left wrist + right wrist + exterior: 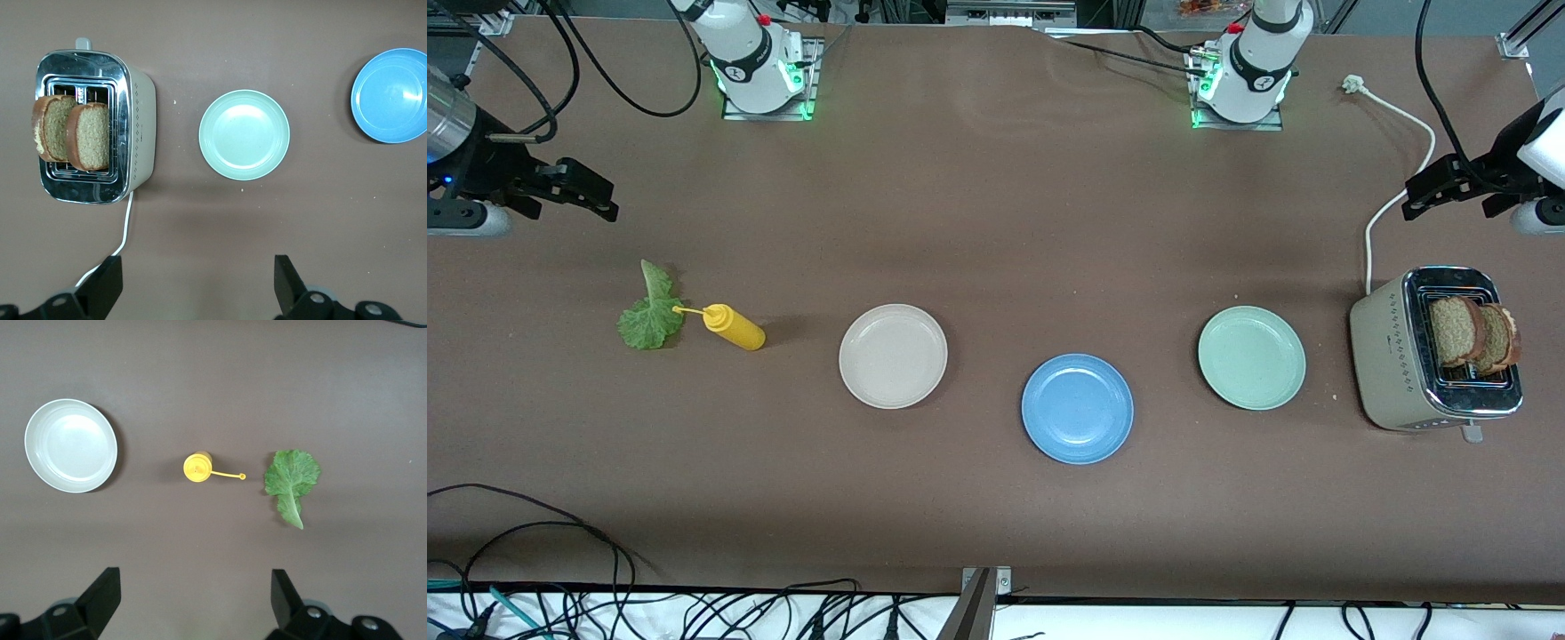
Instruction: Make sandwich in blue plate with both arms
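Note:
The blue plate (1077,408) (391,95) lies bare near the table's middle, and no made-up sandwich is in view. Two brown bread slices (1458,331) (90,135) stand upright in the slots of a toaster (1396,356) (140,127) at the left arm's end. A green lettuce leaf (651,311) (291,477) lies flat at the right arm's end. My left gripper (1416,203) (197,263) hangs open over the table cloth beside the toaster's white cord (1383,209). My right gripper (600,200) (193,577) hangs open over bare cloth, apart from the lettuce. Neither holds anything.
A yellow squeeze bottle (734,326) (197,467) stands beside the lettuce, its tethered cap toward the leaf. A beige plate (893,356) (70,445) and a mint-green plate (1251,357) (244,135) flank the blue one, slightly farther from the front camera. Cables hang along the table's near edge.

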Controlling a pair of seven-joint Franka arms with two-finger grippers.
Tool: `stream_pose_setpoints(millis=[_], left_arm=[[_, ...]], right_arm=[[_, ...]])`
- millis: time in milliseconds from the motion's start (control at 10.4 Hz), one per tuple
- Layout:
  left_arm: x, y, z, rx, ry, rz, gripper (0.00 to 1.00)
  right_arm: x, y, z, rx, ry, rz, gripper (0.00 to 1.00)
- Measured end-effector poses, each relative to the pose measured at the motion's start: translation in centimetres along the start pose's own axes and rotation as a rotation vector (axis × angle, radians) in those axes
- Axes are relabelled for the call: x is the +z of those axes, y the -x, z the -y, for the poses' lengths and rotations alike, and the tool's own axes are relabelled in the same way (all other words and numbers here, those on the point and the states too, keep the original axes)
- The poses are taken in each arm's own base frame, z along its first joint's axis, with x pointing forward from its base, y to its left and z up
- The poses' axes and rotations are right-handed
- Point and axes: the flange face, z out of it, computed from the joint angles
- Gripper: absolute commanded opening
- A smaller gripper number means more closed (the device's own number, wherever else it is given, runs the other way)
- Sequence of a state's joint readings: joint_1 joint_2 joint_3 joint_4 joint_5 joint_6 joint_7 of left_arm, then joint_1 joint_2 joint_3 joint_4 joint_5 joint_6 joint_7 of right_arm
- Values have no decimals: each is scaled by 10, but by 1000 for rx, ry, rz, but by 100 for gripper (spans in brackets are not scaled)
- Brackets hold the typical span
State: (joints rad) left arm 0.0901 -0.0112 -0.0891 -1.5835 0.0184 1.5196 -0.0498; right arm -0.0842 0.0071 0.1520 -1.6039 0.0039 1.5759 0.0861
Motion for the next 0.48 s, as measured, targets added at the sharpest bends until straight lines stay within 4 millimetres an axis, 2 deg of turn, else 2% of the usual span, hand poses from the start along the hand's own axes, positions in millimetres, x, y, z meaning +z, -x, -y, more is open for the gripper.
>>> stream_pose_setpoints(millis=[192,479], left_arm=[[0,0,0,0,0,0,100],[0,0,0,0,0,0,100]], right_arm=[[5,-1,9,-17,0,13,100],[12,-4,10,-19,0,32,100]])
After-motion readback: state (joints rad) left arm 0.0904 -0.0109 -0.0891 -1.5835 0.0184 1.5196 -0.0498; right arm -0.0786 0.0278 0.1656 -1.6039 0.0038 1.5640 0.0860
